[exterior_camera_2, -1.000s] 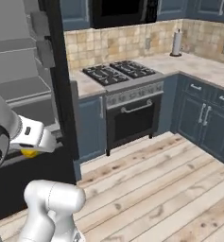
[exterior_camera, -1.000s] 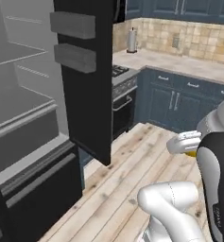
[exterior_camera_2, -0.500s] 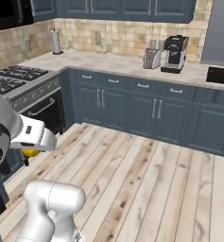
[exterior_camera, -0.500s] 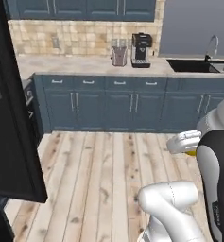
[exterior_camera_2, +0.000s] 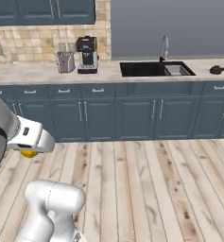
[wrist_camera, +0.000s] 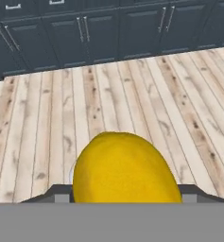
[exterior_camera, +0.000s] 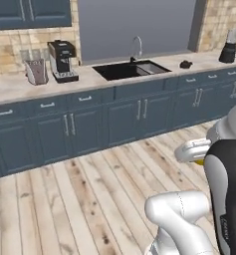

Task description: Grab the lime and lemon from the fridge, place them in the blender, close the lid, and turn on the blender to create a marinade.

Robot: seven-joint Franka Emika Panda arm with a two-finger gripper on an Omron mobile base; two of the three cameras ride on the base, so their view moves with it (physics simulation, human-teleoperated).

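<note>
The robot's two-finger gripper (wrist_camera: 125, 201) is grasping the small round yellow lemon (wrist_camera: 125, 168), which is bulging up large at the bottom of the hand view, with the dark finger tips showing at either side of it. In the left base view a sliver of the lemon (exterior_camera: 200, 161) is peeking out just under the white hand at the right edge, and in the right base view the lemon (exterior_camera_2: 28, 153) is showing below the white hand at the left. The fruit is hanging in the air over the pale wooden plank floor (wrist_camera: 132, 94), well apart from the counter.

Beyond the floor, a row of dark blue lower cabinets (exterior_camera_2: 113, 116) with small metal handles is running across both base views, topped by a light speckled stone counter (exterior_camera: 10, 85). A black recessed sink (exterior_camera: 130, 69) with a curved metal tap is sitting in that counter. To the left of the sink a black coffee machine (exterior_camera: 61, 61) is standing beside a small grey toaster-like box (exterior_camera: 36, 71).

Far along the counter at the right of the left base view, the blender with black tapered base and clear jar (exterior_camera: 230, 45) is standing upright. The small black round lid (exterior_camera: 185, 64) is lying on the counter between sink and blender, apart from both; it is also showing at the right in the right base view (exterior_camera_2: 218, 70).
</note>
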